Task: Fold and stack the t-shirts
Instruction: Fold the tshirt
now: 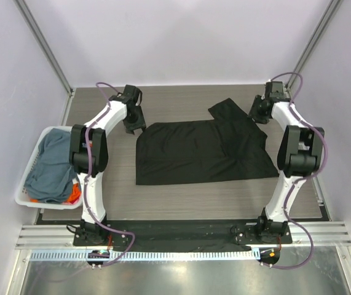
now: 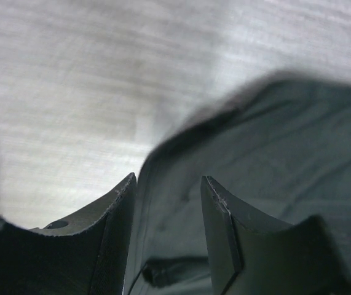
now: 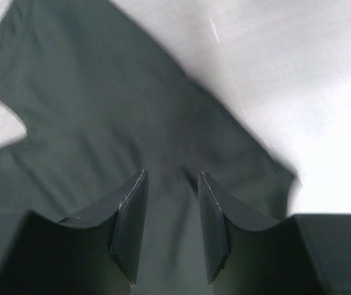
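Note:
A plain black t-shirt (image 1: 200,153) lies spread on the table's middle, with a sleeve sticking out toward the back right. My left gripper (image 1: 135,126) hovers at the shirt's back left corner. In the left wrist view it (image 2: 169,178) is open, with the shirt's edge (image 2: 273,160) between and beyond the fingers. My right gripper (image 1: 258,114) is over the shirt's back right part. In the right wrist view it (image 3: 173,173) is open just above the black cloth (image 3: 101,92). A slate blue-grey shirt (image 1: 52,163) and an orange one (image 1: 74,195) lie bunched in the basket.
A white lattice-sided basket (image 1: 46,206) stands at the table's left edge, beside the left arm. The wood-grain table (image 1: 181,200) ends at a metal rail (image 1: 181,236) in front. Pale walls and frame posts close in the back and sides.

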Controlling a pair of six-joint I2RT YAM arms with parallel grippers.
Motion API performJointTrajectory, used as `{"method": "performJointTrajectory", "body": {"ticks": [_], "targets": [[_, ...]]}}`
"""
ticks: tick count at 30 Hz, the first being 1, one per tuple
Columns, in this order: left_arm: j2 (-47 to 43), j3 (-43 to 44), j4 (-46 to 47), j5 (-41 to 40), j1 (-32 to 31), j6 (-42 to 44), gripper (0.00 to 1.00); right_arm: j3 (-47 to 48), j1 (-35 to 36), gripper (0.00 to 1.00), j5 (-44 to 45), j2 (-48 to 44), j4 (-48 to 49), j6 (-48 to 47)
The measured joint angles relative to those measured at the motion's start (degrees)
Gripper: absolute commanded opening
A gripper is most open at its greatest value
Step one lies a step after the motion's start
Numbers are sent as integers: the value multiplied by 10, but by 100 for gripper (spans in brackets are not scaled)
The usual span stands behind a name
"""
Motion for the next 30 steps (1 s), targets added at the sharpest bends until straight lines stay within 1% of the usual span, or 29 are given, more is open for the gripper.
{"method": "performJointTrajectory", "body": {"ticks": [4, 8, 11, 17, 21, 25, 27, 28, 29, 30], "targets": [[50, 53, -5, 0, 0, 0, 47, 91, 0, 48, -40, 101, 8, -24], [100, 106, -6, 1, 0, -3, 45, 182, 3, 50, -77, 183, 24, -34], [124, 119, -3, 10, 0, -5, 45, 267, 6, 52, -92, 246, 37, -41], [129, 126, 11, 36, 0, -7, 44, 406, 17, 57, -118, 342, 47, -48], [130, 126, 19, 53, -2, -13, 44, 461, 28, 58, -128, 386, 56, -54], [129, 123, 26, 59, -10, -14, 44, 478, 39, 58, -137, 406, 71, -62], [129, 121, 31, 60, -17, -14, 44, 478, 44, 56, -136, 407, 74, -69], [128, 120, 33, 60, -20, -14, 44, 478, 46, 53, -135, 408, 75, -73], [128, 119, 34, 60, -24, -14, 44, 478, 49, 41, -132, 408, 76, -78], [127, 119, 34, 60, -27, -14, 45, 478, 52, 34, -128, 410, 77, -82]]}}
